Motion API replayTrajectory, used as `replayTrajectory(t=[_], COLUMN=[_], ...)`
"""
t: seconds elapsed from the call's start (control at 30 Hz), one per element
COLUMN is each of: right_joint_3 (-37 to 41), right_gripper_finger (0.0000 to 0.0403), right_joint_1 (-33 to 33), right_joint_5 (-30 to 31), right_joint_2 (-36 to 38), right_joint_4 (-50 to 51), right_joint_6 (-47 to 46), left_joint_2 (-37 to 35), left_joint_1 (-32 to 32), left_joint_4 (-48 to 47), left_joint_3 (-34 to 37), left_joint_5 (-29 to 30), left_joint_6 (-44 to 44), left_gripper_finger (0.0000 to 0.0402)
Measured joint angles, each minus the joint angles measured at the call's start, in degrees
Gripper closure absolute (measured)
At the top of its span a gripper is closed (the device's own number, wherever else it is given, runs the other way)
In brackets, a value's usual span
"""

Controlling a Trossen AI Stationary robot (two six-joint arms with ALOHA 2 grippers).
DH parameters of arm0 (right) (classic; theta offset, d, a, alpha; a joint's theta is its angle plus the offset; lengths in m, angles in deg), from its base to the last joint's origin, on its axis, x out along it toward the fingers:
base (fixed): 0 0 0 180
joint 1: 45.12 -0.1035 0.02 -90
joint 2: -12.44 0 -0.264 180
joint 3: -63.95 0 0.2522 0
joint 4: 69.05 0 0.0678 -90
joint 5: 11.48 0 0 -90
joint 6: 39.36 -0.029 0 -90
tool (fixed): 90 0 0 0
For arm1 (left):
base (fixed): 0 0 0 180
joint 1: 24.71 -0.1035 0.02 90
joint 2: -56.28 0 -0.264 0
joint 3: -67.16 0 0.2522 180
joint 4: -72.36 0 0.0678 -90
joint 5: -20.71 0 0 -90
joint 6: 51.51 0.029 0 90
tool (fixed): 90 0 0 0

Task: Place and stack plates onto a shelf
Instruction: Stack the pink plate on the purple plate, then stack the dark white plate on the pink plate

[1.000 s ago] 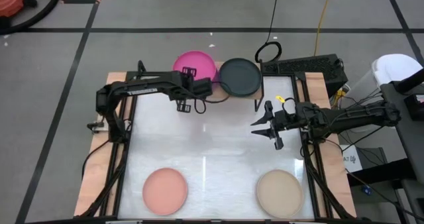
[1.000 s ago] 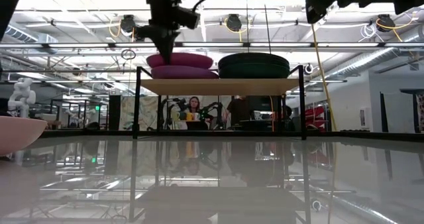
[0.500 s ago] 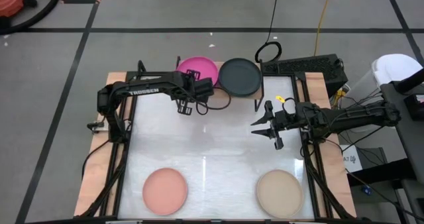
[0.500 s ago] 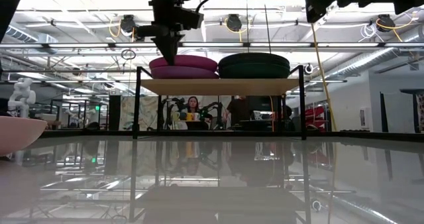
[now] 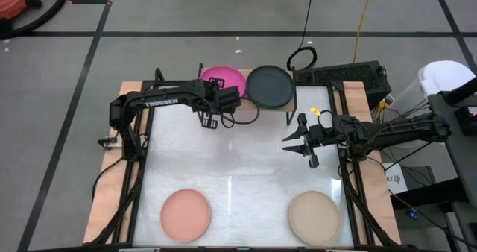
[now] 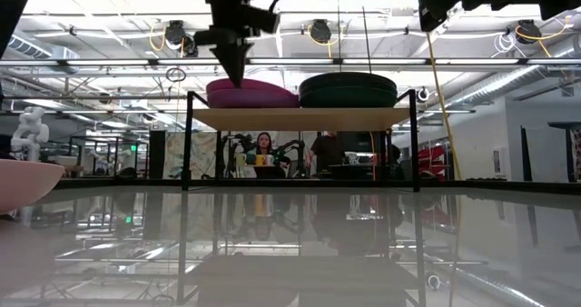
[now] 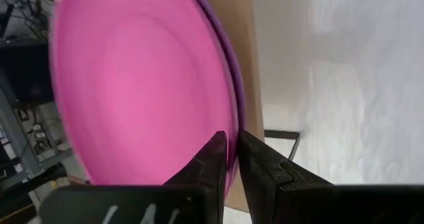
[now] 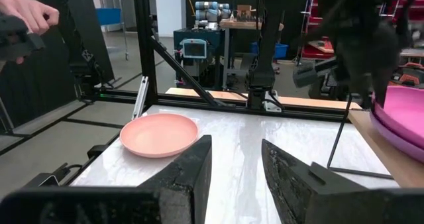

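My left gripper point(image 7: 229, 159) point(image 6: 234, 71) points down over the shelf's point(image 6: 300, 118) left half and is slightly open around the magenta plate's rim. That plate lies nested on the purple plate, of which only a rim sliver point(image 7: 234, 85) shows. A stack of dark plates point(image 5: 270, 86) point(image 6: 348, 89) rests on the shelf's right half. The salmon plate point(image 5: 186, 215) point(image 8: 159, 134) and the beige plate point(image 5: 315, 216) lie flat near the table's near edge. My right gripper point(image 5: 298, 142) point(image 8: 235, 177) hangs open above the table's right side, touching nothing. My left gripper has the magenta plate's near rim point(image 7: 230, 141) between its two fingers point(image 7: 213, 159), close to the shelf's front edge. The fingers come from above, pointing down, one inside the rim and one outside. The plate lies level, resting on the purple plate below it.
Black shelf legs point(image 6: 188, 143) point(image 6: 415, 143) stand on the white tabletop point(image 5: 246, 177), whose middle is bare. A cable loop point(image 5: 302, 58) and dark gear lie beyond the far edge. A person's hand point(image 8: 26, 12) shows in the room, and people sit far behind the shelf point(image 6: 263, 148).
My left gripper has barely moved, but has opened slightly around the magenta plate's rim. The plate, held slightly above the purple one a second ago, has shifted right and settled down into it.
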Motion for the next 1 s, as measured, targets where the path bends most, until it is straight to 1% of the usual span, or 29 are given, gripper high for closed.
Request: replayTrajectory(t=[0.1,0.27,0.4,0.57,0.73,0.83,1.0], right_joint_3=[0.0,0.0,0.01,0.0,0.0,0.0,0.02], right_gripper_finger=[0.0289,0.0289,0.0289,0.0289,0.0289,0.0289,0.0289], right_joint_1=[0.0,0.02,0.02,0.0,0.0,0.0,0.0], right_joint_5=[0.0,0.0,0.0,0.0,0.0,0.0,0.0], right_joint_2=[0.0,0.0,0.0,0.0,0.0,0.0,0.0], right_joint_4=[0.02,0.42,0.44,0.44,0.44,0.44,0.58], right_joint_6=[0.0,0.0,0.0,-0.02,-0.32,-0.42,-0.42], left_joint_2=[-0.04,-0.09,-0.11,-0.11,-0.09,-0.09,-0.04], left_joint_1=[0.69,2.14,2.43,1.63,-0.16,-1.17,-1.76], left_joint_4=[-1.03,-2.92,-2.8,-2.76,-0.34,0.5,1.58], left_joint_3=[-3.27,-10.83,-13.63,-12.04,-7.04,-3.9,-1.94], left_joint_5=[0.01,-0.35,-6.34,-6.46,-6.23,-6.25,-6.25], left_joint_6=[-0.24,-1.15,-2.69,-4.15,-5.6,-6.41,-7.28], left_gripper_finger=[0.0355,0.0354,0.0354,0.0354,0.0351,0.0325,0.0256])
